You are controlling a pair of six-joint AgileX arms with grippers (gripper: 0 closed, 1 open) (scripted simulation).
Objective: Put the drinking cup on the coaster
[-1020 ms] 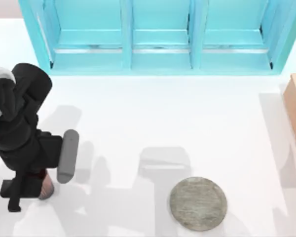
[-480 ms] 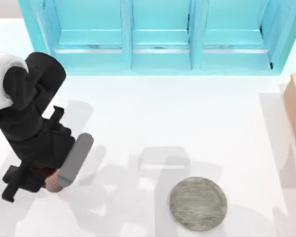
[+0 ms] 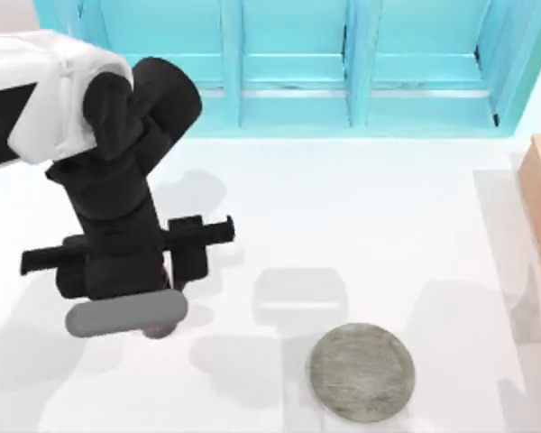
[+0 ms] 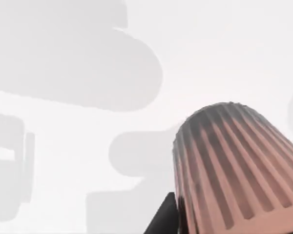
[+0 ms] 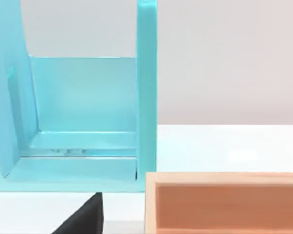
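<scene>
Left end effector [image 3: 153, 327] clenched on drinking cup [image 4: 237, 170], held above tabletop [image 3: 388, 225] w/ cup mostly hidden under wrist. Coaster [image 3: 362, 371] lies well to its right, apart. Turquoise cabinet [image 3: 293, 68] at back; wooden box [image 5: 224, 202] at right edge.

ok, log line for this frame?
left gripper: holding drinking cup, lifted | coaster: bare, to its right | right arm: parked
</scene>
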